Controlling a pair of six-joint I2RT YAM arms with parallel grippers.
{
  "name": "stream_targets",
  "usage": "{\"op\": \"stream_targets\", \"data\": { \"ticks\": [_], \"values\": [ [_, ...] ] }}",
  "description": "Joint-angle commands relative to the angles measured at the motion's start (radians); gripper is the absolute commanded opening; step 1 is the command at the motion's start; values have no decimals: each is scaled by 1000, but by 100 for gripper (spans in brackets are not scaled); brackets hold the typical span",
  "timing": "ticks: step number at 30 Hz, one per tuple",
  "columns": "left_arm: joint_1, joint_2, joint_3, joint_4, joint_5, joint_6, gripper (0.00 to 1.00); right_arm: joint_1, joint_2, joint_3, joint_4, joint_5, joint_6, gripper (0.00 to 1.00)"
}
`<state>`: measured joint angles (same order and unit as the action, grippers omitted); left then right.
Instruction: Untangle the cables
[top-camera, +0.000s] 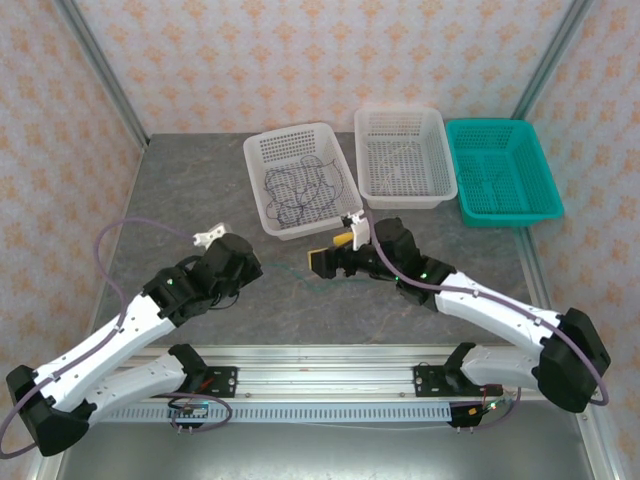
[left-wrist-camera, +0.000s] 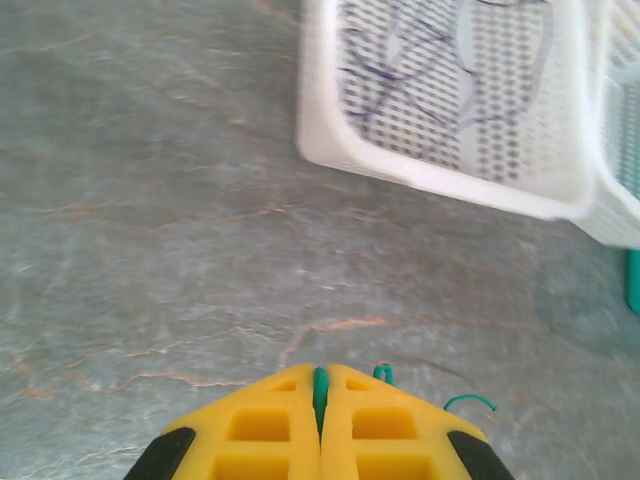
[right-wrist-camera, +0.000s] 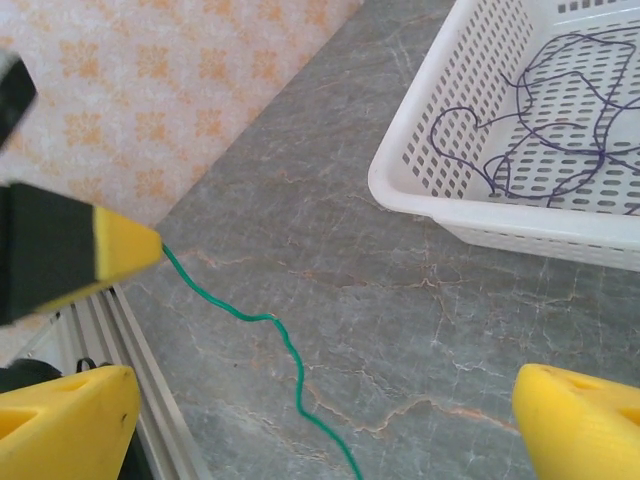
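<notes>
A teal-green cable (right-wrist-camera: 285, 345) snakes across the grey tabletop. My left gripper (left-wrist-camera: 322, 385) is shut on it, the strand showing pinched between the yellow fingers, and a loose green end (left-wrist-camera: 470, 401) curls just to the right. In the right wrist view the left gripper's fingertip (right-wrist-camera: 125, 250) holds that cable's far end. My right gripper (top-camera: 332, 252) hangs open above the cable, with nothing between its fingers. A dark purple-black cable (top-camera: 300, 190) lies looped inside the left white basket (top-camera: 254, 185). A thin white cable (top-camera: 395, 160) lies faintly visible in the middle white basket (top-camera: 400, 200).
A teal basket (top-camera: 505, 213) stands at the back right, beside the two white ones. The left white basket's near rim (right-wrist-camera: 420, 200) is close ahead of both grippers. A metal rail (top-camera: 320, 350) runs along the table's near edge.
</notes>
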<state>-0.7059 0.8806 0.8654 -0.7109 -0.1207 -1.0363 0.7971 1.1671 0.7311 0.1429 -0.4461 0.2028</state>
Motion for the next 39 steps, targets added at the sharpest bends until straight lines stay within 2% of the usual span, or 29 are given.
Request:
{"op": "stream_targets", "data": {
  "ticks": [1,5,8,9,11,12,13,18,20,22,24,26,30,32,35,37,39],
  "values": [
    [8,1,47,83,119,170,0,21,41,-36,176,-36,-59,92],
    [8,3,75,149,178,224,0,64,91,-55,260,-82,-52,87],
    [8,15,111,131,159,242,0,68,146,-42,292,-112,8,73],
    [8,20,126,126,158,250,0,68,164,-39,295,-112,25,63],
    [8,30,146,119,160,260,0,68,188,-30,290,-101,39,24],
    [8,35,154,118,164,265,0,68,193,-30,284,-73,53,9],
    [8,39,162,116,163,268,0,68,193,-32,284,-57,64,2],
    [8,49,171,135,163,291,2,68,138,-62,306,21,122,0],
    [8,46,167,165,175,312,38,64,106,-84,316,124,190,0],
    [8,37,164,195,199,347,76,11,74,-106,320,178,297,0],
    [8,24,163,211,222,385,94,-84,43,-122,310,203,434,0],
    [8,7,160,217,244,423,99,-210,12,-138,297,215,550,0],
    [8,-31,149,218,271,478,100,-495,-58,-157,303,258,756,0],
    [8,-46,140,217,263,494,100,-635,-38,-159,362,248,833,0],
    [8,-56,127,221,249,522,100,-816,71,-127,496,190,962,0],
    [8,-49,122,225,245,544,100,-904,155,-64,549,156,961,0],
    [8,-35,122,222,246,557,100,-957,210,17,491,164,845,0]
  ]
}}
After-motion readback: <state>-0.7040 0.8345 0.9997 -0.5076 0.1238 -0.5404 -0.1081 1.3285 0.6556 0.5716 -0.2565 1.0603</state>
